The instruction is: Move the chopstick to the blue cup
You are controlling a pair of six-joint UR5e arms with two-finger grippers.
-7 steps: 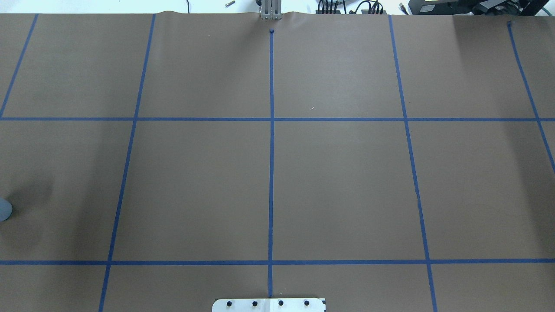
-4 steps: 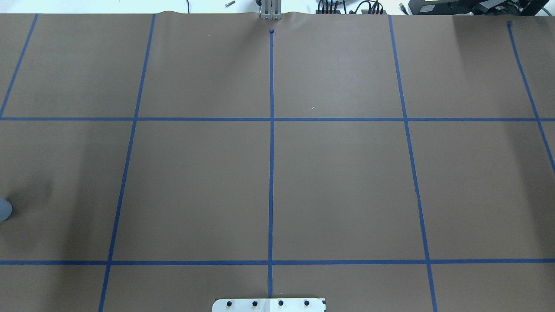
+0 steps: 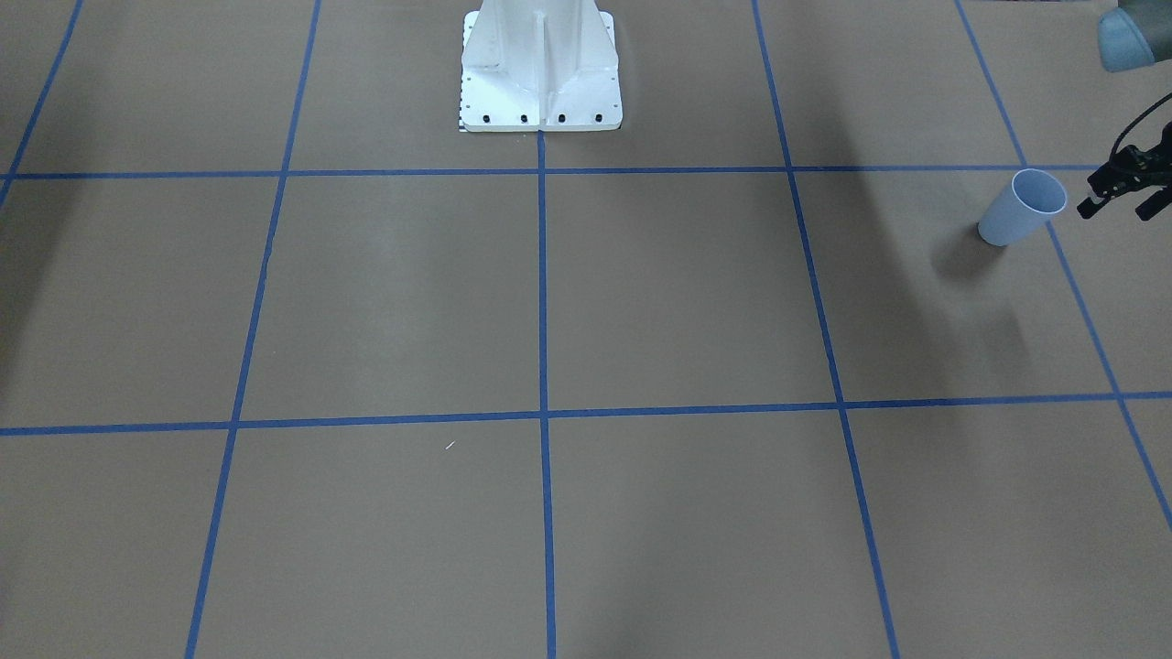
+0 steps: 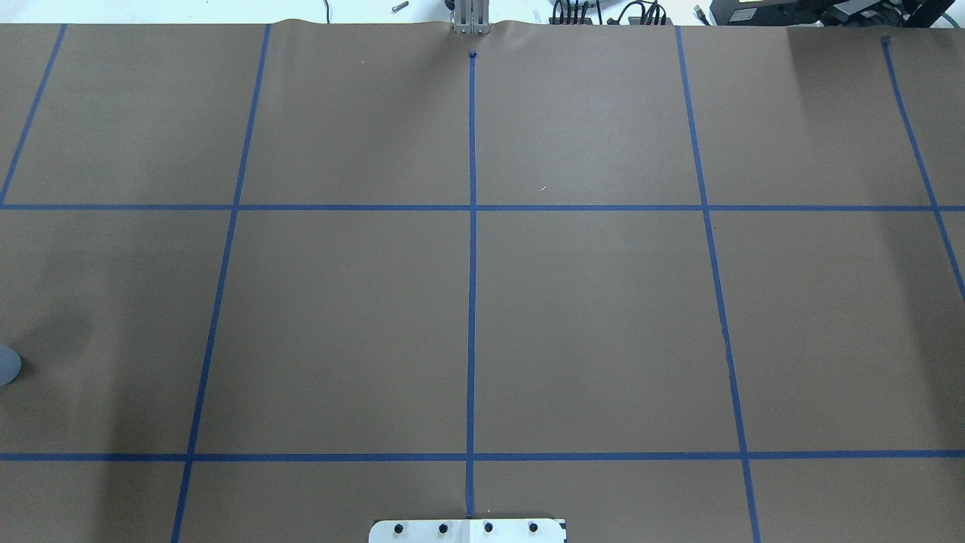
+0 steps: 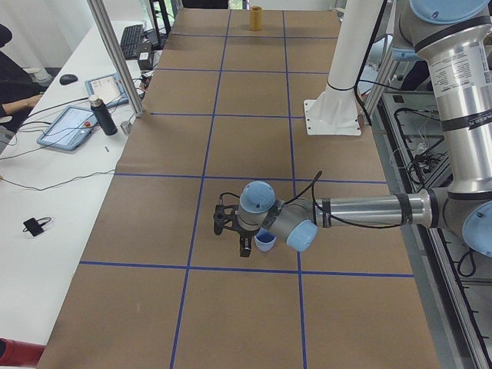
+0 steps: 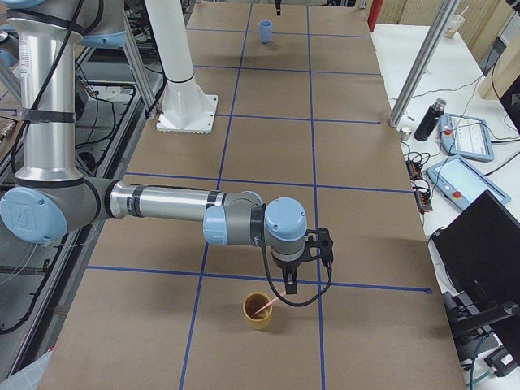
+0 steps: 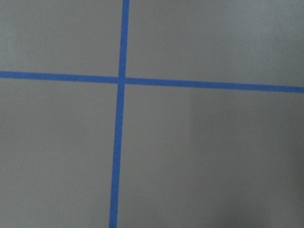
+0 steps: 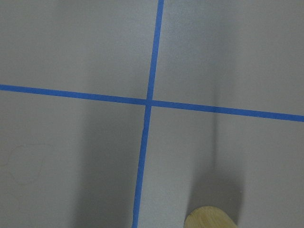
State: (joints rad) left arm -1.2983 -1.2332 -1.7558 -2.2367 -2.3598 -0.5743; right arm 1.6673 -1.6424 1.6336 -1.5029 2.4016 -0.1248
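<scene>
Two cups stood far apart on the brown surface (image 4: 588, 302), one at each end. The chopstick (image 6: 266, 306) was in the tan cup (image 6: 258, 317), leaning on the rim with its pink end poking out. It had not gone to the blue cup (image 3: 1023, 208) yet, so the job looked like it was only starting.

The right pincer (image 6: 307, 264) hung just beside the tan cup, pointing down. I think it was there because it had to pull the stick out. Its fingers were wide apart.

The left pincer (image 3: 1115, 207) moved close to the blue cup without touching it. Its fingers were apart with nothing in them. Maybe it was going there to take the stick, because the blue cup was at its end. That cup stood upright, mouth up, so a thin stick could drop in easily.
</scene>
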